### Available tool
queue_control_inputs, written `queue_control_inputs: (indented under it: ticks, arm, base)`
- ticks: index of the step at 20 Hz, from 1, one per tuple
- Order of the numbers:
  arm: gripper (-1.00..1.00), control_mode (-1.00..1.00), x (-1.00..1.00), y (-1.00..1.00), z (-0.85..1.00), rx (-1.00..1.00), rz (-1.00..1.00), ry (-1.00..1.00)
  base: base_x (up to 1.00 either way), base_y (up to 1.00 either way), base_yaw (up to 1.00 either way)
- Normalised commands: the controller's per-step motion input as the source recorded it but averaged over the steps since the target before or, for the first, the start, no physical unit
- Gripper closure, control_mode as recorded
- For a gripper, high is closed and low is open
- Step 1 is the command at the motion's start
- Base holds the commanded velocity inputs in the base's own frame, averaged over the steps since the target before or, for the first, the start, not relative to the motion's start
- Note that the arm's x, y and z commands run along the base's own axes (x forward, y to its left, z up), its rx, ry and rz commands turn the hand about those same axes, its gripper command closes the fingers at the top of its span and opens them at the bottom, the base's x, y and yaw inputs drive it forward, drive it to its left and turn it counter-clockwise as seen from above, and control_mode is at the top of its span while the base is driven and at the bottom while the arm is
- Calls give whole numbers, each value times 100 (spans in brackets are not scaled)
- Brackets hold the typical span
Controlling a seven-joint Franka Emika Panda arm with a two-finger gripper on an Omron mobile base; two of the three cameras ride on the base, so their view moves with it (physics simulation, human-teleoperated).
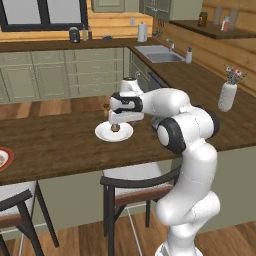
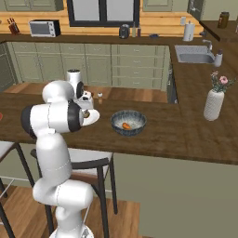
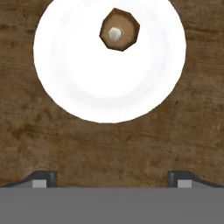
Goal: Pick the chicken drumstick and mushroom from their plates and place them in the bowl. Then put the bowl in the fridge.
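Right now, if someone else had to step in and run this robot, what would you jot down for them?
Gripper: open, holding nothing, hanging above the white plate on the wooden counter.
Mushroom: lying on that white plate, not yet picked.
Chicken drumstick: already in the bowl, which stands on the counter to the right of the plate.
Red-rimmed plate: at the far left of the counter; I can't tell what is on it.
Done: drumstick moved.
Left: grasp the mushroom, drop it in the bowl, then carry the bowl to the fridge.
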Motion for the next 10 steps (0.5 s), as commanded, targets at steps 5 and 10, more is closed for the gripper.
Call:
queue_control_inputs:
  ticks: [5,10]
  arm:
    - [-100,-100,-13,0,-34,0,-13,-32]
    - [-100,-100,-6,0,-15,8,-12,-12]
  base:
    - [0,0,0]
    - [0,0,0]
